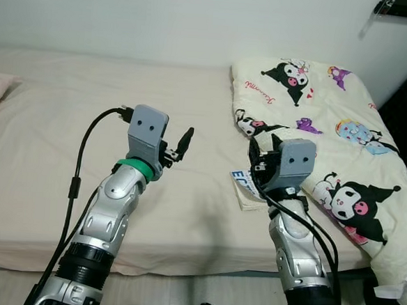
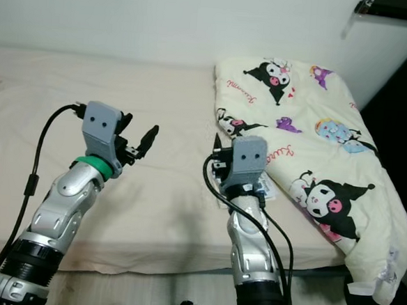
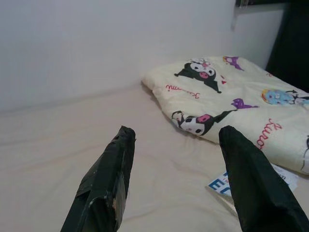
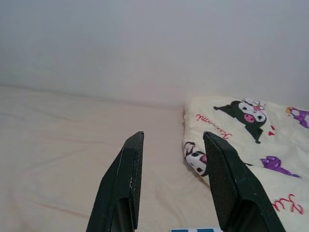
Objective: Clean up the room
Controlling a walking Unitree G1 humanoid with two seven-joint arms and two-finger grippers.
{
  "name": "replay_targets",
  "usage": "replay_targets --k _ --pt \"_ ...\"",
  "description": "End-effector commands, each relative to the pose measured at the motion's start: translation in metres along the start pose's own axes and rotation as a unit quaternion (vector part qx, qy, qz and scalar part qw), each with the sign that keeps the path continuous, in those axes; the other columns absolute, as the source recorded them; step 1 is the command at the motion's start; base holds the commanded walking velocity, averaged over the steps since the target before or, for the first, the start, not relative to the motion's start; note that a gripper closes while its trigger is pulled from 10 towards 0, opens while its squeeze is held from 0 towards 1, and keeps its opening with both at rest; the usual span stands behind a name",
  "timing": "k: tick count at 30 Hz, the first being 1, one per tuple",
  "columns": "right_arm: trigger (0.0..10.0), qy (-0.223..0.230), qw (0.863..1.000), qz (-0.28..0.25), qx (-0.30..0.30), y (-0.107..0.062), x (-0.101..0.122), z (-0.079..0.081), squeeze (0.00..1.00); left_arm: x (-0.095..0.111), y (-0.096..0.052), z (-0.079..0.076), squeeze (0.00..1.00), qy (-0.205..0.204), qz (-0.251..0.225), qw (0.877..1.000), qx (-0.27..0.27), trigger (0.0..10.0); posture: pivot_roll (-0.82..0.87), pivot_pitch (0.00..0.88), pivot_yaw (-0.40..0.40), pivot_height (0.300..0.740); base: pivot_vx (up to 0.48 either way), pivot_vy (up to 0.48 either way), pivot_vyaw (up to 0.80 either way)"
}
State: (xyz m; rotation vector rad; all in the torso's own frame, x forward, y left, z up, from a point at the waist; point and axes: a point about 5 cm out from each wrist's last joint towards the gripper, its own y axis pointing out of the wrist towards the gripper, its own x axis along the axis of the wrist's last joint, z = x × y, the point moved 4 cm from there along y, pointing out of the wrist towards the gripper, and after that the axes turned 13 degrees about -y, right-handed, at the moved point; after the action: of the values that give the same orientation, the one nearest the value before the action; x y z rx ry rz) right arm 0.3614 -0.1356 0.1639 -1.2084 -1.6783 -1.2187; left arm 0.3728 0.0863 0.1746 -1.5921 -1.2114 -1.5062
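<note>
Both arms raised over the bed (image 1: pixel 61 184), left gripper (image 3: pixel 176 181) and right gripper (image 4: pixel 174 186) spread open, empty. Folded blanket (image 1: pixel 331 126) lies right; a paper (image 1: pixel 246 187), possibly a booklet, beside it. Lower right gripper squarely onto paper's edge.

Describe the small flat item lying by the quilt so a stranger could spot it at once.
Start at the bed, covered in a plain cream sheet. On its right side lies a folded quilt printed with cartoon characters. Just off the quilt's near left edge, partly behind the right gripper, lies a thin booklet; its white cover with bold blue letters sets it apart.
</note>
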Motion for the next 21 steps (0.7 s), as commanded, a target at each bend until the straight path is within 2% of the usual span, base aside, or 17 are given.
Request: replay_targets --k 1,8,21 --pt "10.0 0.003 1.0 0.011 -0.005 -0.0028 -0.006 -0.0018 0.0 -0.0072 -0.0013 -0.0013 0.0 -0.002 0.015 1.0 -0.001 10.0 -0.05 0.054 0.041 0.669 0.0 0.0 0.0" --pt "10.0 0.005 1.0 0.012 -0.006 -0.0022 -0.0058 -0.0018 0.0 -0.0075 -0.0014 -0.0007 0.0 -0.001 0.015 1.0 0.0 10.0 -0.05 0.054 0.039 0.649 0.0 0.0 0.0" --pt "10.0 0.019 1.0 0.016 -0.009 -0.0011 -0.0069 -0.0034 0.0 -0.008 -0.001 -0.0001 0.0 -0.002 0.016 1.0 0.003 10.0 -0.05 0.056 0.04 0.584 0.0 0.0 0.0"
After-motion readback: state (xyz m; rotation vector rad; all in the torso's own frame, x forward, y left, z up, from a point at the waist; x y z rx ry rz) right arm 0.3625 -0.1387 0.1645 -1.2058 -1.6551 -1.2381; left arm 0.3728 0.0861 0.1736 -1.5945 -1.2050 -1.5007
